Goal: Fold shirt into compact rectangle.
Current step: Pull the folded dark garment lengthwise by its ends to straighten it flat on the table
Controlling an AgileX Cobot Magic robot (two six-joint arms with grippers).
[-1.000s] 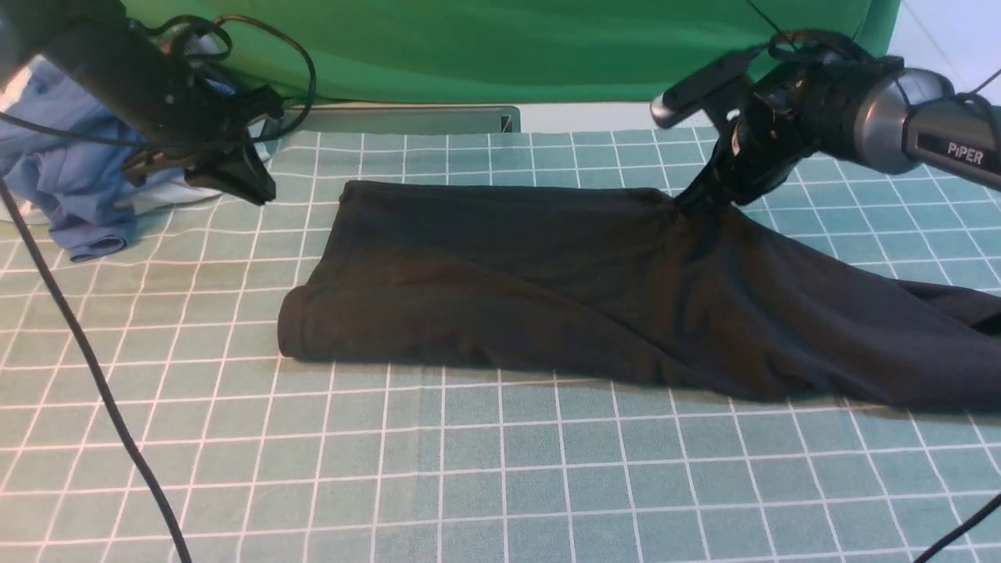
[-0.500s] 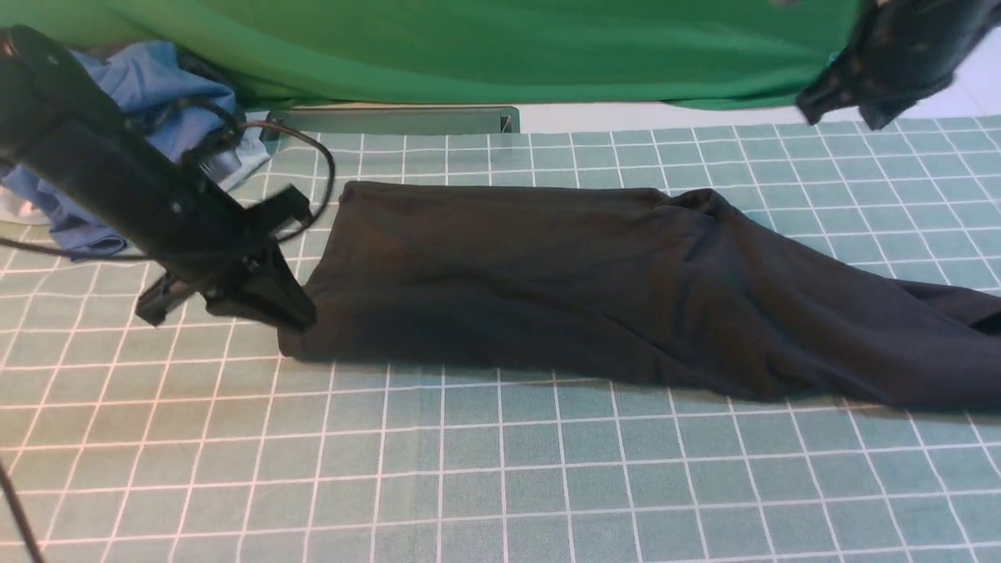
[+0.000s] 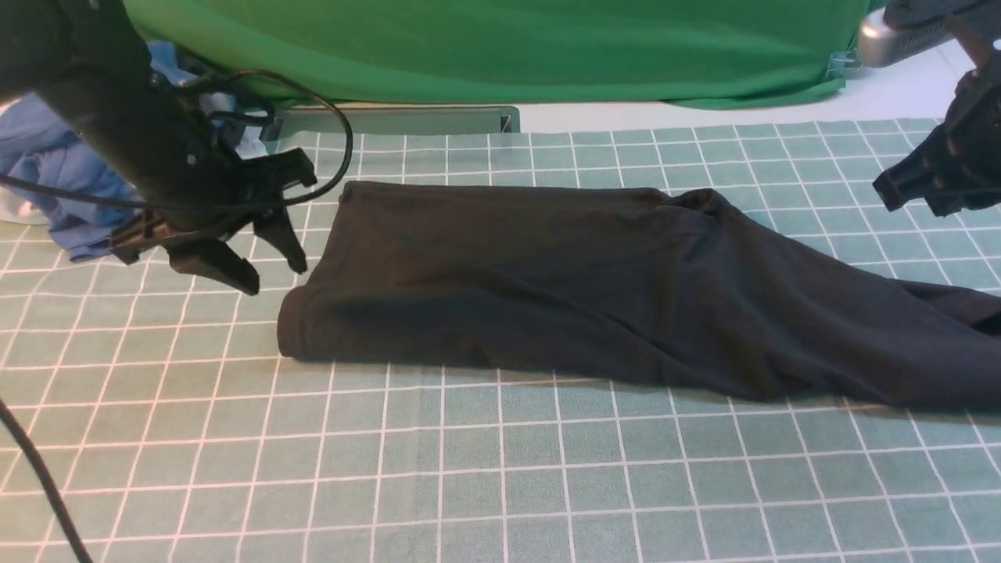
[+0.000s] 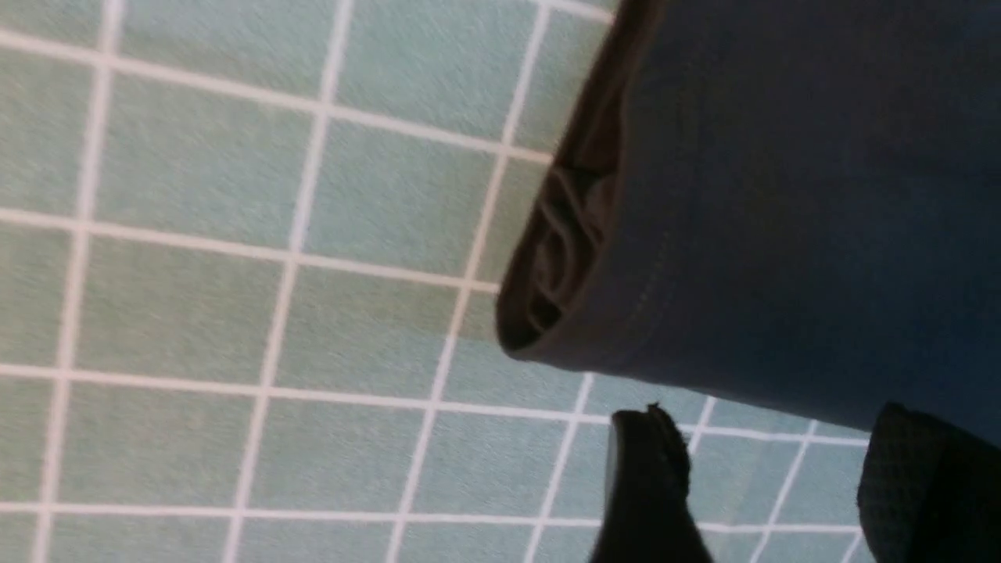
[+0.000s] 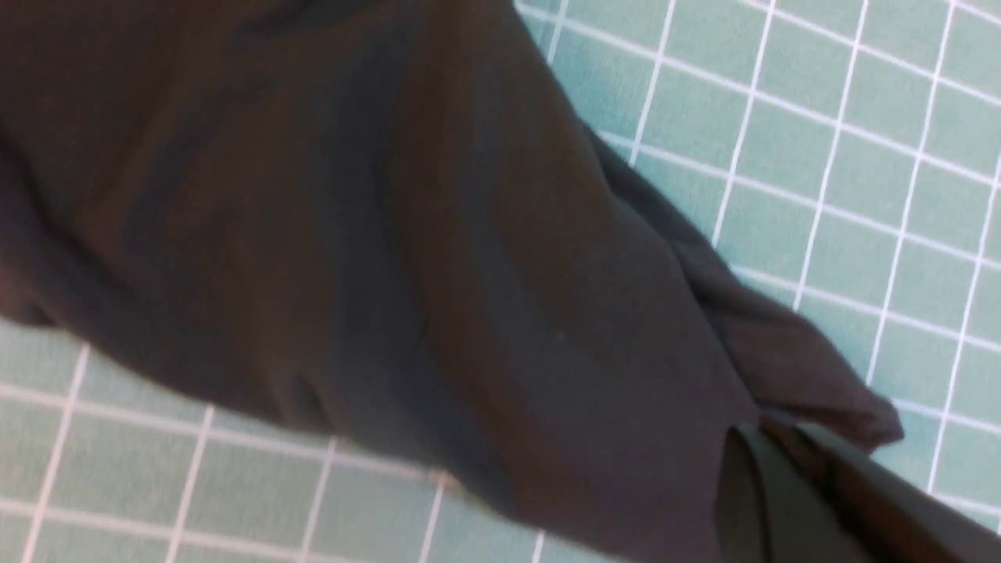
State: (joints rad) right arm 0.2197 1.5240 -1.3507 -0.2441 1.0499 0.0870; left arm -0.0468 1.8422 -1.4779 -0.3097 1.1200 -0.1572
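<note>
The black shirt [image 3: 547,281] lies folded into a long band across the checked mat, its right end trailing off toward the right edge. No chest print shows. My left gripper [image 3: 272,274] hangs open just off the shirt's left end, not touching it. In the left wrist view the shirt's layered end [image 4: 563,250] sits beyond the open left gripper [image 4: 770,426], with only mat between the fingers. My right gripper [image 3: 911,195] hovers above the mat at the far right, apart from the cloth. The right wrist view shows the shirt [image 5: 391,234] below the right gripper [image 5: 782,446], fingers together and holding nothing.
A heap of blue and white garments [image 3: 55,188] lies at the far left behind the left arm. A bright green cloth [image 3: 500,47] hangs along the back, with a grey metal rail [image 3: 399,120] at its foot. A black cable [image 3: 31,469] crosses the near left.
The left gripper has lifted back from the shirt's near-left corner and now stands open. The right arm, raised at the top right half a second ago, has come down lower on the right.
</note>
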